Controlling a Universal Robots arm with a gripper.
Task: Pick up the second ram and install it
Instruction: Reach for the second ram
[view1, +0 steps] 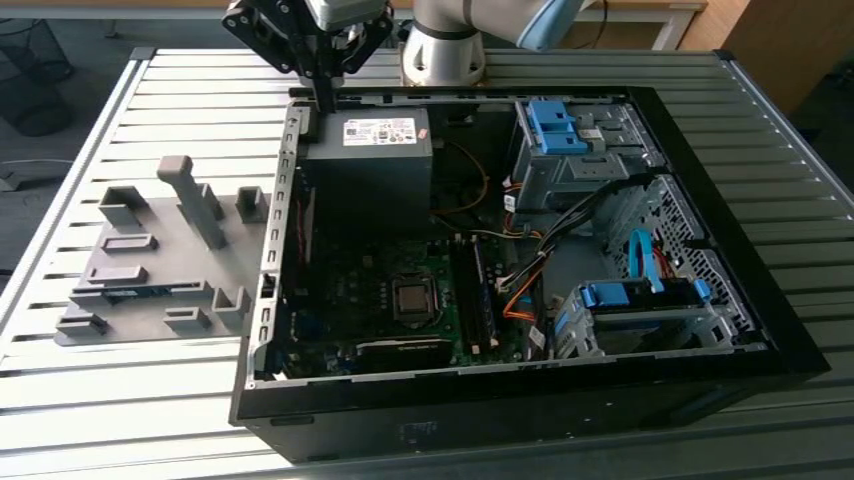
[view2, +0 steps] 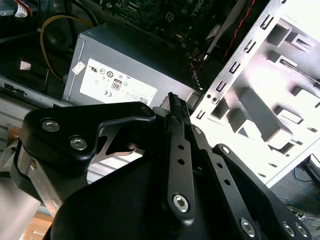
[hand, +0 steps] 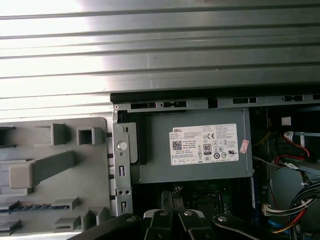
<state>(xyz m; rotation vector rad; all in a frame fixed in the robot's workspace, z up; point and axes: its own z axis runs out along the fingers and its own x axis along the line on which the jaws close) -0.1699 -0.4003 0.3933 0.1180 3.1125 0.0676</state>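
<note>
The arm hangs at the top of the exterior view, its gripper (view1: 326, 105) pointing down over the upper-left corner of the computer case (view1: 534, 400) beside the power supply (view1: 367, 165), jaws pinched together on nothing. The second ram (view1: 138, 291) lies in the grey fixture (view1: 187, 240) toward the exterior view's left, with slatted table (view1: 134, 400) open around it.

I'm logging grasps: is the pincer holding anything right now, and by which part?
Nothing is held. The pincer hangs shut and empty by the power supply; a blue ram stick lies in the grey fixture.
</note>
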